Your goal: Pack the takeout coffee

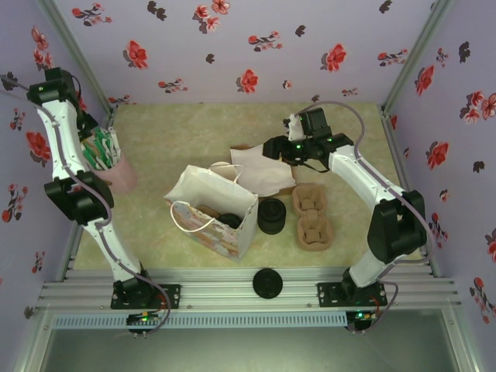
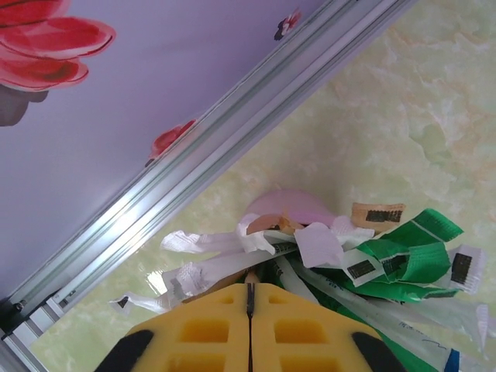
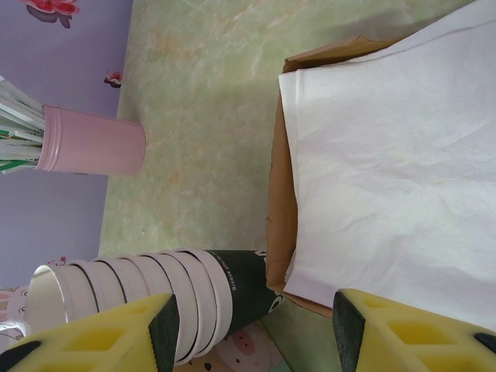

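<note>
A pink cup (image 1: 122,177) by the worktop's (image 1: 170,132) left edge holds green and white packets (image 2: 387,260). The left hand (image 2: 249,288) is closed right over them; whether it pinches one I cannot tell. The lidded takeout coffee (image 1: 271,215) stands beside the paper bag (image 1: 190,190), toward the near edge. Flowered purple walls (image 1: 232,46) surround it all. The right wrist view shows the right hand (image 3: 252,310) open and empty, with nested cups (image 3: 139,302) standing upright.

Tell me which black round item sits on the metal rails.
The black round item between the arm bases, at the near edge; another stands on the tabletop beside the paper bag.
</note>
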Action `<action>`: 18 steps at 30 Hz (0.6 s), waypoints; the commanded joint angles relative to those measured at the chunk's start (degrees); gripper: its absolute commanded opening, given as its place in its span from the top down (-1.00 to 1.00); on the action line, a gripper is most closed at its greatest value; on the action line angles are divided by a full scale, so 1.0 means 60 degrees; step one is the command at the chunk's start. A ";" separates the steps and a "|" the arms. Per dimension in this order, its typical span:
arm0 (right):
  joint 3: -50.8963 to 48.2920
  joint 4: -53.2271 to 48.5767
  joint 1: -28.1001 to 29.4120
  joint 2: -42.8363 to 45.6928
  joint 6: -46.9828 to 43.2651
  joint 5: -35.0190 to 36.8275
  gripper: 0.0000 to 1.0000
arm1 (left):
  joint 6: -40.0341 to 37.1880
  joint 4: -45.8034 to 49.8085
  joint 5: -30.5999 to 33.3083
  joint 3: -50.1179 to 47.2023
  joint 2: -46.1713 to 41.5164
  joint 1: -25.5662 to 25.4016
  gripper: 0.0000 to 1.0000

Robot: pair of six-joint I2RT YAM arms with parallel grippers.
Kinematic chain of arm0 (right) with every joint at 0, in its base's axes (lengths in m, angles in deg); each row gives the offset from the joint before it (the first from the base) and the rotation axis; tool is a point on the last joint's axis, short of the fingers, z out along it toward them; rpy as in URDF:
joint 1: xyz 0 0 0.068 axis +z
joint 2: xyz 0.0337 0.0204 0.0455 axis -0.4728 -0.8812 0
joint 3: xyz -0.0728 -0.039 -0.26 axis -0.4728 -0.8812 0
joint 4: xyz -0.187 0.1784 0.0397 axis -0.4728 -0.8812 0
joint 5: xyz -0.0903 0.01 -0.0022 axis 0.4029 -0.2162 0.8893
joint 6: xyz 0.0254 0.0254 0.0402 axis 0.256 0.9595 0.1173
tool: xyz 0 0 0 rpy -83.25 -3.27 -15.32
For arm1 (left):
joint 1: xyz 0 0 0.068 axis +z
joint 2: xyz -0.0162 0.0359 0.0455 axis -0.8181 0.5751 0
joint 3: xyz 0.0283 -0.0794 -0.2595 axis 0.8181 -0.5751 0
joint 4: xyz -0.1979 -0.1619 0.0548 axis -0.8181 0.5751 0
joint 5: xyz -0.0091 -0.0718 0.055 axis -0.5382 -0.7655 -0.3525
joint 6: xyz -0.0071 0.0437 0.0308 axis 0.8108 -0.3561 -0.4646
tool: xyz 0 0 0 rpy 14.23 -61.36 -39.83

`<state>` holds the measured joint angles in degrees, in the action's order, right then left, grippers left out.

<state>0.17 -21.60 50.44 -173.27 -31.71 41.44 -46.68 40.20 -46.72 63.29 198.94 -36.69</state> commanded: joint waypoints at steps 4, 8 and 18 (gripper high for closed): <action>0.0109 0.0174 -0.0057 -0.0081 -0.0021 -0.0187 -0.14 | -0.0180 0.0291 0.0165 -0.0028 -0.0796 -0.0059 0.88; 0.0118 0.0171 -0.0069 -0.0044 -0.0031 -0.0182 -0.13 | -0.0274 0.0286 0.0178 -0.0006 -0.1063 -0.0059 0.90; 0.0103 0.0171 -0.0070 -0.0023 -0.0017 -0.0200 -0.14 | -0.0677 0.0149 -0.0061 -0.0087 -0.1374 -0.0125 0.87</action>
<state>0.17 -21.49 50.44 -173.27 -31.71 41.44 -48.82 40.36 -46.74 63.22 192.09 -36.91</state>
